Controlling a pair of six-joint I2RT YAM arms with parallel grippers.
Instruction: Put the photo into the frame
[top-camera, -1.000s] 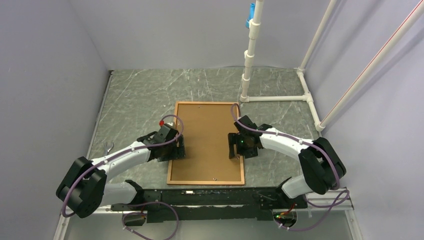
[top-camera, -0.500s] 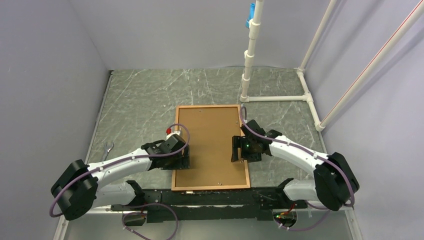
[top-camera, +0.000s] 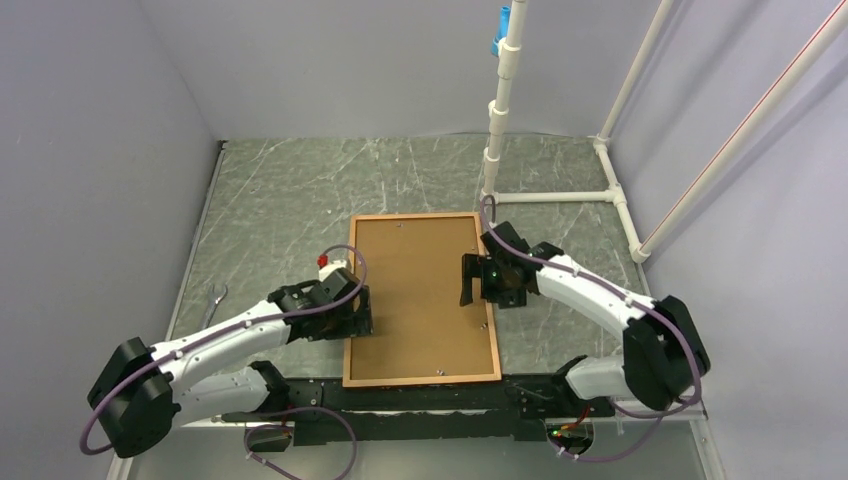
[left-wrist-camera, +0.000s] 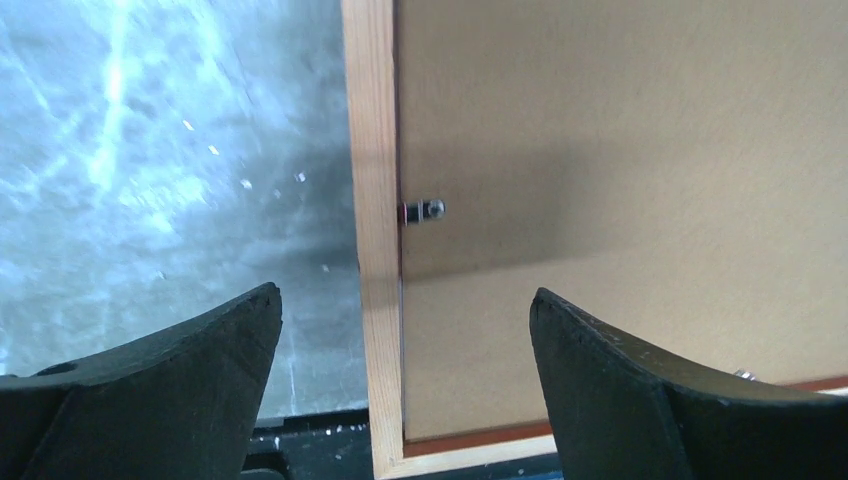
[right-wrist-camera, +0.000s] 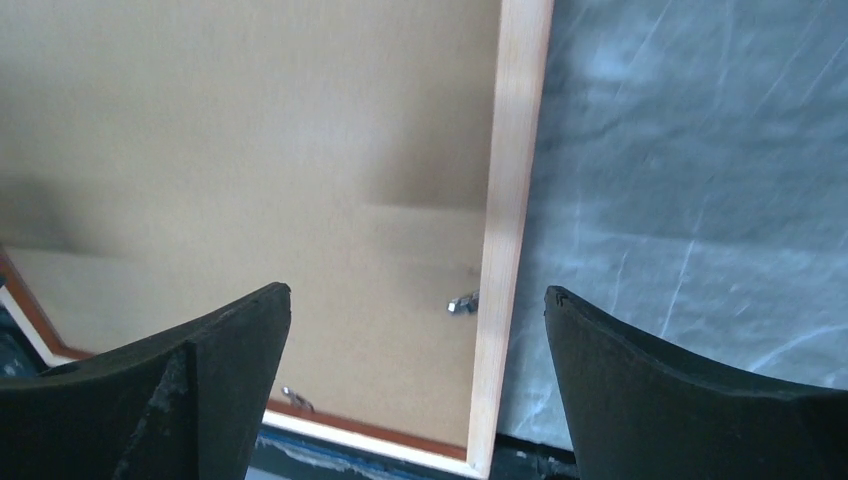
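Seemingly face-down at the near edge of the worktop (top-camera: 280, 200), the frame (top-camera: 412, 215) is shown with only its brown backing board (top-camera: 420, 290) visible, whatever lies beneath being hidden, while its side rails are straddled, untouched, by the wide-spread left gripper (top-camera: 358, 322) and right gripper (top-camera: 472, 285).

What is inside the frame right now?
A plain brown backing board fills the frame, with small metal clips at its edges. Whether the photo lies beneath it cannot be seen; the board covers everything.
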